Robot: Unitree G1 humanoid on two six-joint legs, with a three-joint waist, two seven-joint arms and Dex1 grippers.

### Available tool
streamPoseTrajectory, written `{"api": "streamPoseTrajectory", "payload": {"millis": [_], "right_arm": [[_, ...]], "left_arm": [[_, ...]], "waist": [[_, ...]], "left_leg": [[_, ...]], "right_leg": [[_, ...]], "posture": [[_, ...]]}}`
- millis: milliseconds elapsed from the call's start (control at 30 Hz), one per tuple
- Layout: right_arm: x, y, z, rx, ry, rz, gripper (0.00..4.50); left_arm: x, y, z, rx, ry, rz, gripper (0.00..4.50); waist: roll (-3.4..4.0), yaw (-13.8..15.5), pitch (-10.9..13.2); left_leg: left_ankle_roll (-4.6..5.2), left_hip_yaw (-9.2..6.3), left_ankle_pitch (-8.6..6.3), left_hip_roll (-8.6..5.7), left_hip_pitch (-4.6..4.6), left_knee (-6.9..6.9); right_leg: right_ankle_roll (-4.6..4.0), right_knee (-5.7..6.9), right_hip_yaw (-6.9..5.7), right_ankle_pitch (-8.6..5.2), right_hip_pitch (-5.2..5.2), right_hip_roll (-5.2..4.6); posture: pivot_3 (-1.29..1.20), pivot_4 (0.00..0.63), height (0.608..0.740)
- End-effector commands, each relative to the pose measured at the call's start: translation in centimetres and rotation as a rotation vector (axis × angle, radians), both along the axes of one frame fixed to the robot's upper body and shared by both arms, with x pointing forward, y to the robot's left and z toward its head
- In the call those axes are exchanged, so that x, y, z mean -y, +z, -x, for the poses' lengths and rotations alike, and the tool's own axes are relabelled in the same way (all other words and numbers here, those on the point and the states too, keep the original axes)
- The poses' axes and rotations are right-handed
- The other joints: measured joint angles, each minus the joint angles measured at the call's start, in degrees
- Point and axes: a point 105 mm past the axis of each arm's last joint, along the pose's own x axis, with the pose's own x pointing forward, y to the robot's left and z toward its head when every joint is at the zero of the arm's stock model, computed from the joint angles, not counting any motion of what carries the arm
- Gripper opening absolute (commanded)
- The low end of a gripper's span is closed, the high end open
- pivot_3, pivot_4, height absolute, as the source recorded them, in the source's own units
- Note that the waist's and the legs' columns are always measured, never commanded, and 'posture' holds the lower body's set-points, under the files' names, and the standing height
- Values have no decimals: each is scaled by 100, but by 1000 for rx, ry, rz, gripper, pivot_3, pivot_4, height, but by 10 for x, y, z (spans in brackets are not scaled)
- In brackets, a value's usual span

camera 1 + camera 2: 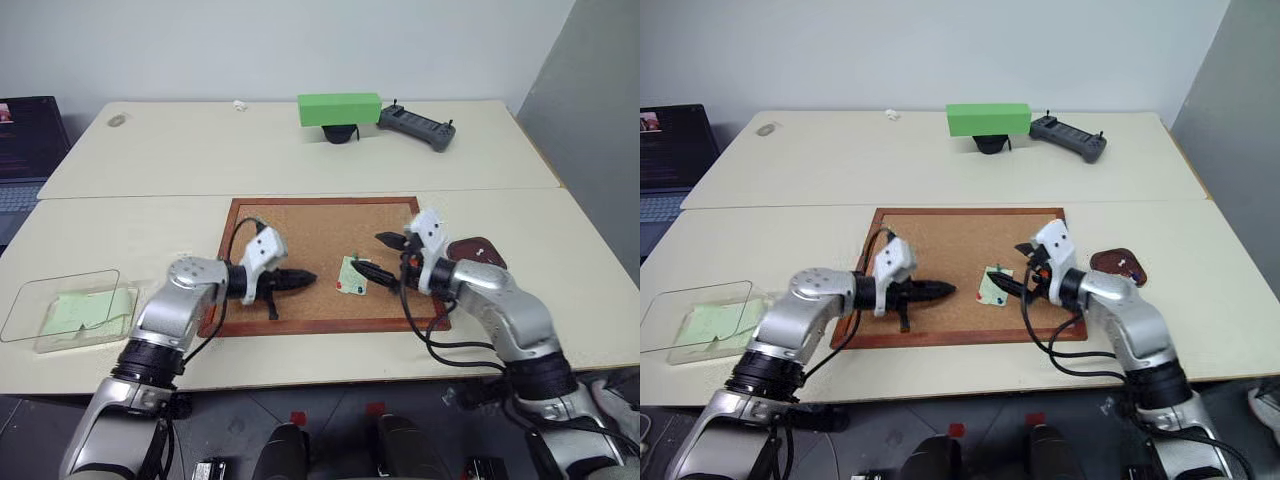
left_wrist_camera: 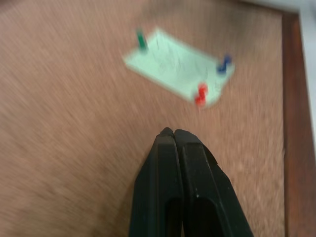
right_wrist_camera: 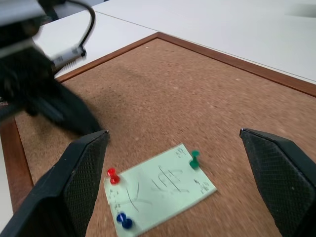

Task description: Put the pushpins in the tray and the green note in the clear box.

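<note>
Cork-brown board w/ a wood frame point(image 1: 300, 215) lies mid-table, and the small pale mint-green paper note point(image 3: 159, 190) is pinned to its near-right part by three tiny plastic-headed pushpins: red point(image 3: 112, 175), blue point(image 3: 123, 220) and green point(image 3: 194, 158).

Right gripper point(image 3: 173, 182) has its black fingers spread wide, nothing between them, and hovers at the note's right side. In its wrist view the note sits between the two fingers, so this arm is the nearer one, lined up on the pins.

Left gripper point(image 1: 292, 281) is closed tight on nothing, tip aimed right at the note from the board's near-left part. Note lies ahead of its tip, a gap of bare cork between.

Note's long axis runs roughly near-to-far on the board, slightly tilted.

Small dark maroon rounded dish, i.e. the tray point(image 1: 1120, 266), sits just off the board's right edge, near the right arm. Shallow clear plastic box point(image 1: 62, 310) is far left near the table's front edge, w/ pale green sheets already inside.

Probable next move: right gripper onto a pin.
</note>
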Motion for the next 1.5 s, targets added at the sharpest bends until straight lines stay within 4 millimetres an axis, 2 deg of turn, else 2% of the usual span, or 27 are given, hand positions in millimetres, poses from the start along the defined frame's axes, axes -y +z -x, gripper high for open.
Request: {"api": "streamPoseTrajectory", "payload": {"millis": [33,467,500,533,767,800,900,1233,1267,1500], "right_arm": [[-10,11,-7,54,17,-12,4500],[-20,-17,-30,-11,-16,47,4500],[-21,-18,-31,-11,-17,48,4316],[-21,-18,-31,-11,-18,48,4316],[-23,-18,-34,-6,-26,34,2851],[-23,-19,-34,-5,-23,37,2529],[-26,-22,-30,-4,9,53,2035],[-23,-23,-37,5,-39,49,170],[-22,-23,-37,7,-39,48,54],[-27,-12,-26,60,37,21,54]], "left_arm": [[-4,-12,0,-11,3,-50,43],[-8,-10,1,-21,-8,-40,43],[-9,-10,2,-21,-8,-42,15],[-9,-10,2,-21,-8,-43,15],[-10,-8,2,-14,-15,-52,0],[-10,-8,2,-13,-14,-53,0],[-11,-7,-1,-11,-9,-55,0],[-12,-9,-1,-15,-12,-62,0],[-12,-9,0,-15,-14,-62,0],[-12,-11,1,-25,-17,-69,0]], "waist": [[1,15,-1],[2,-1,-3],[2,-10,-3],[2,-15,-3],[2,-27,-3],[2,-29,-3],[2,-37,-3],[2,-58,-3],[2,-64,-3],[3,-85,-3]], "left_leg": [[0,0,0,0,1,0],[0,4,0,-3,13,4],[0,4,0,-2,13,4],[0,4,0,-3,14,4],[0,2,0,-2,14,3],[0,3,0,-2,14,3],[0,2,0,-2,15,3],[0,2,0,-2,15,3],[0,2,0,-2,15,3],[1,2,0,-2,16,4]], "right_leg": [[0,1,1,0,0,-2],[0,28,4,0,0,-3],[0,29,4,0,0,-3],[0,29,4,0,0,-3],[0,31,3,0,-1,-3],[0,31,3,0,-1,-3],[0,32,3,0,-1,-3],[0,31,3,0,-1,-1],[0,32,3,0,-1,-1],[0,35,4,0,-1,-1]], "posture": [[0,150,740],[0,150,740],[0,150,740],[0,150,740],[0,150,740],[0,150,740],[0,150,740],[0,150,740],[0,150,740],[0,150,740]]}}
